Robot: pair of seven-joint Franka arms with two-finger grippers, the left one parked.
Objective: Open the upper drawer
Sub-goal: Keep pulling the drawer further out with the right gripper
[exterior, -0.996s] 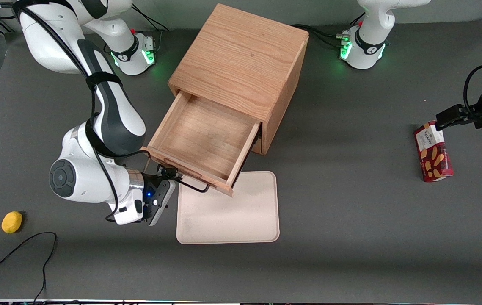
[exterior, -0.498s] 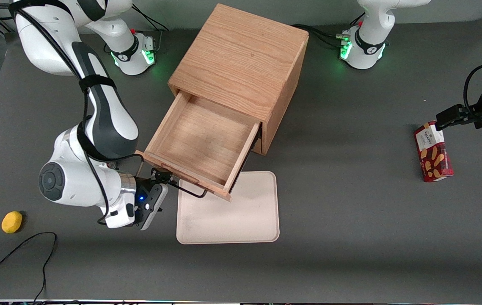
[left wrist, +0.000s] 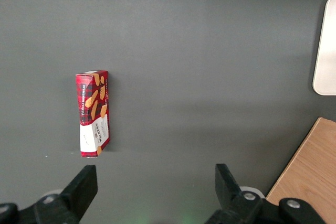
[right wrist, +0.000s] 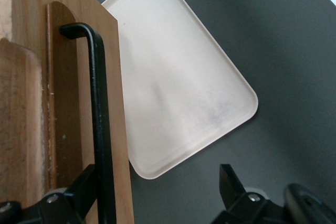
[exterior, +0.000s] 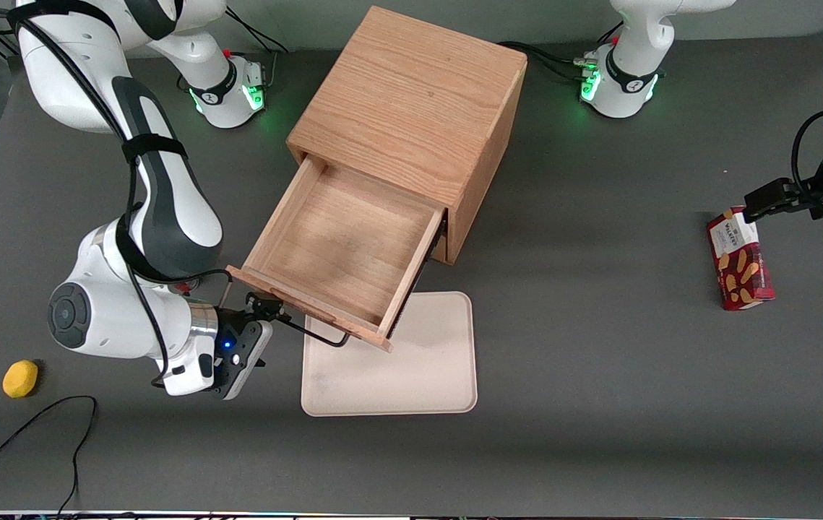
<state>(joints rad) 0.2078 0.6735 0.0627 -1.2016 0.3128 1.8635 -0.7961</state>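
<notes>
The cream tray (exterior: 411, 375) lies bare on the grey bench (exterior: 599, 404), nearest the front camera; the upper drawer (exterior: 339, 249) stands pulled well out of the oak cabinet (exterior: 411, 101), its shallow box holding nothing, its front edge overhanging the tray's farther rim; the bottom drawer is hidden beneath it; the end effector (exterior: 263, 307) sits at the drawer front, at the end of the black wire handle (right wrist: 100, 119) toward the working arm's end of the bench, fingers spread wide with one finger (right wrist: 86, 184) beside the handle bar and the other well apart over the bench; whether anything touches the bar cannot be made out.
</notes>
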